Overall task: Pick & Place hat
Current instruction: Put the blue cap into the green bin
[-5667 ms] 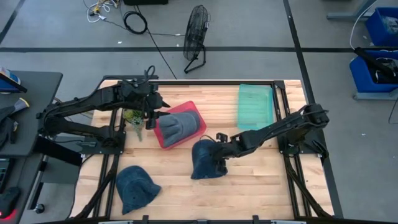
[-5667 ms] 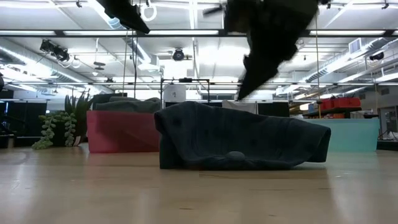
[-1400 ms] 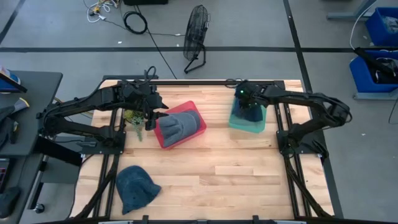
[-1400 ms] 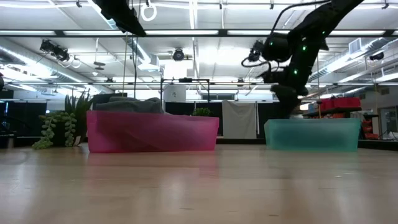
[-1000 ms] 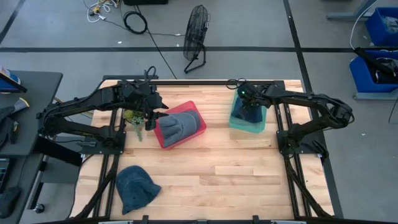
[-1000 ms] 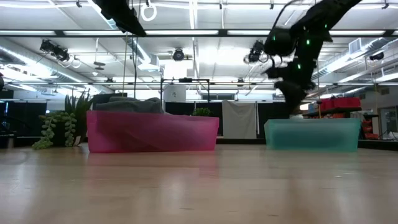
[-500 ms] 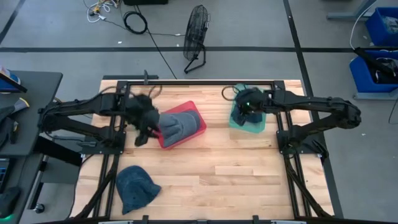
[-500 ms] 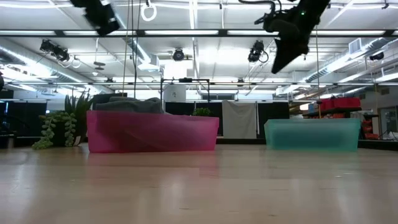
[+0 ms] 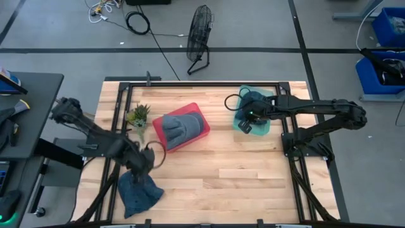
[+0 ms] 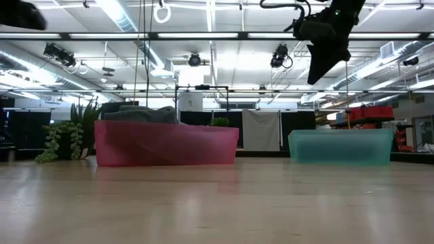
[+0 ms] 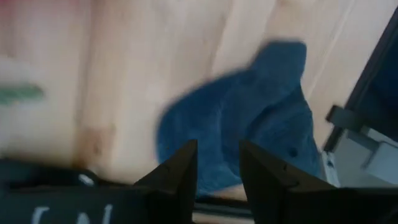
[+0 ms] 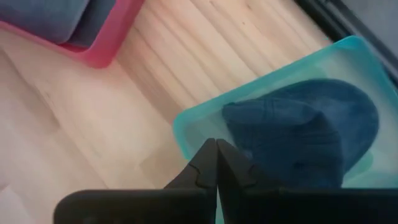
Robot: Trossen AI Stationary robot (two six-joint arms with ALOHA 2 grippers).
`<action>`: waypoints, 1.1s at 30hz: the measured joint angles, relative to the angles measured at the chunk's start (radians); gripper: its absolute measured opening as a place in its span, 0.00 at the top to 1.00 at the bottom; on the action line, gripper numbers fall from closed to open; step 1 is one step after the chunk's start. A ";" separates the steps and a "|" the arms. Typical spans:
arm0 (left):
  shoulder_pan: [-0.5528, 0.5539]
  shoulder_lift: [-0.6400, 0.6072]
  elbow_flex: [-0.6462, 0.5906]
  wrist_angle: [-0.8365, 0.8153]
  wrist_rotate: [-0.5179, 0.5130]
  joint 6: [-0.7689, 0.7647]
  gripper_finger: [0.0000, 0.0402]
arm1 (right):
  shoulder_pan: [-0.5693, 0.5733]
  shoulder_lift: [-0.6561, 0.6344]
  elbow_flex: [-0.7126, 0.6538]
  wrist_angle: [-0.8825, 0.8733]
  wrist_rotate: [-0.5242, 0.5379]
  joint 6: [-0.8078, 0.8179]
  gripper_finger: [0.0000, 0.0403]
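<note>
A blue hat point(image 9: 139, 190) lies flat on the wooden table near its near left corner, also seen in the left wrist view point(image 11: 249, 124). My left gripper point(image 9: 147, 159) hovers open above the hat's far edge point(image 11: 219, 165). Another dark blue hat point(image 9: 254, 101) lies inside the teal bin point(image 9: 264, 128) at the far right point(image 12: 298, 130). My right gripper point(image 9: 245, 122) hangs shut and empty above the bin's near end point(image 12: 216, 152), high up in the low view point(image 10: 319, 76). A grey hat point(image 9: 179, 126) rests in the pink bin point(image 9: 201, 117).
A small potted plant point(image 9: 137, 116) stands left of the pink bin. The black frame rails point(image 9: 120, 126) run along the table's left and right sides. Bare wood point(image 9: 228, 177) stretches across the middle and near right of the table.
My left gripper has swung from beside the pink bin toward the table's near edge and now hangs over the blue hat at the near left. My right gripper has carried the dark blue hat from the middle of the table to the teal bin at the far right; the hat now lies in the bin.
</note>
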 joint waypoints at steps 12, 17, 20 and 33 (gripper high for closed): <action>-0.164 0.214 0.000 0.005 0.023 -0.211 0.43 | 0.002 0.004 0.000 -0.017 -0.043 0.045 0.99; -0.186 0.309 0.000 0.005 0.008 -0.227 0.40 | 0.002 0.011 0.000 -0.021 -0.043 0.099 0.99; -0.197 0.354 0.000 0.024 0.029 -0.248 0.41 | 0.002 0.016 -0.001 -0.018 -0.042 0.093 0.99; -0.208 0.402 -0.040 0.124 0.057 -0.249 0.42 | 0.002 0.019 -0.001 -0.006 -0.040 0.069 0.99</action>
